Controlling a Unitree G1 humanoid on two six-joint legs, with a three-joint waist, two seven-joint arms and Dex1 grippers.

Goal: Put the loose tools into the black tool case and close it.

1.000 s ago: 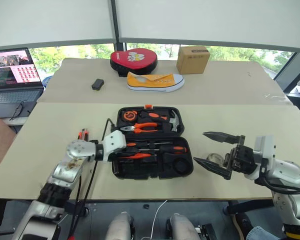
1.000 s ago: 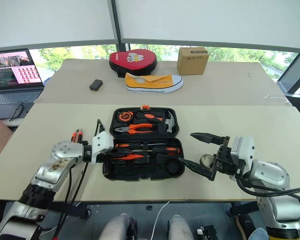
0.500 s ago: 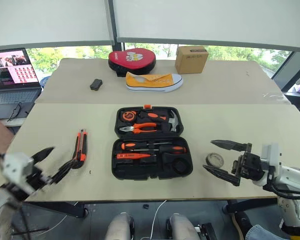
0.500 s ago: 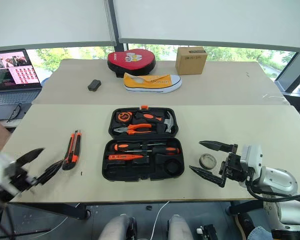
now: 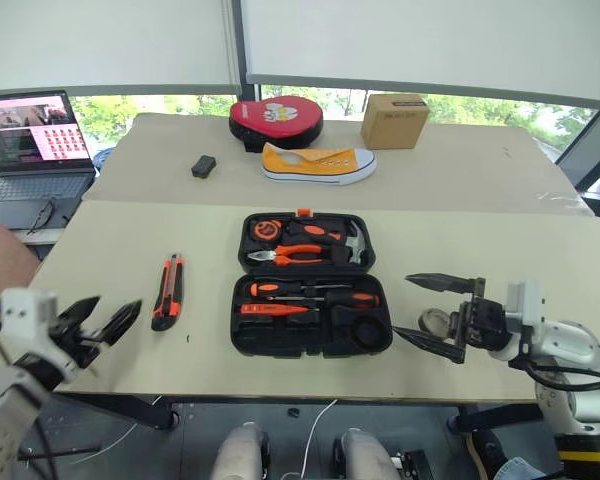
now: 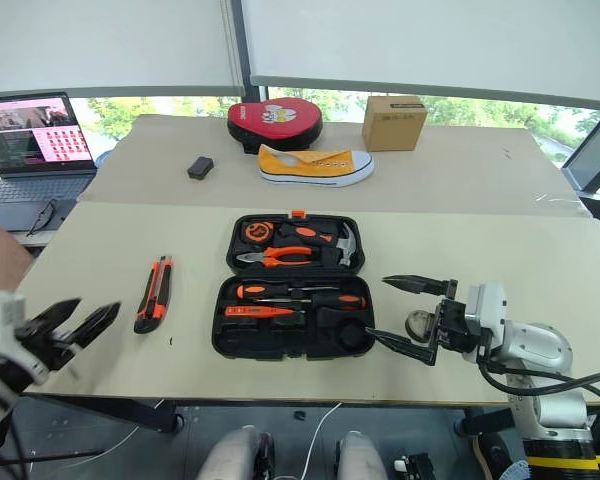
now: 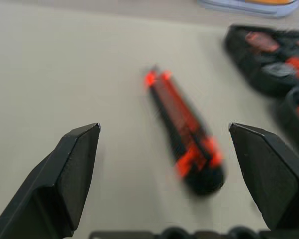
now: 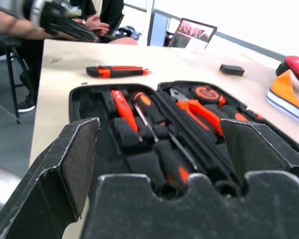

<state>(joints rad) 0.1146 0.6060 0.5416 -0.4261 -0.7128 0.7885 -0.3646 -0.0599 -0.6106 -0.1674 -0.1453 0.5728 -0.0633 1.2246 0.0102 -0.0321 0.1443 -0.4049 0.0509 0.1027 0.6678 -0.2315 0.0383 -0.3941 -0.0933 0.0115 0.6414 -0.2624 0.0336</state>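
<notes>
1. The case [image 5: 311, 284] lies open flat on the worktop [image 5: 500, 250], its lid half away from the robot and its base half nearer.
2. Done, as far as I can judge: the two long screwdrivers [image 5: 315, 291] lie side by side in slots in the near half, and the slim tester [image 5: 275, 310] lies in its slot just below them. The pliers [image 5: 300, 254], hammer [image 5: 354, 241] and tape measure [image 5: 266, 229] sit in the far half.
3. Still out: the knife [image 5: 166, 290] lies on the worktop to the left of the case, well apart from it, its length running roughly toward and away from the robot.
4. Still out: the tape roll [image 5: 437, 322] lies on the worktop just right of the case, close to the near right corner. A round recess in that corner of the case looks free, and I take it to be the roll's place.
5. The left gripper [image 5: 98, 322] hovers near the front left edge of the worktop, short of the knife, its fingers spread wide and empty. The left wrist view shows the knife lying ahead between the two fingers [image 7: 65, 174], not yet touched.
6. The right gripper [image 5: 435, 312] is level and points left toward the case, fingers wide apart and empty, with the roll lying about between them; whether either finger touches it I cannot tell.
7. Left to do, by my reading: two tools to stow, then the lid to fold over and latch. Roughly over half done.
</notes>
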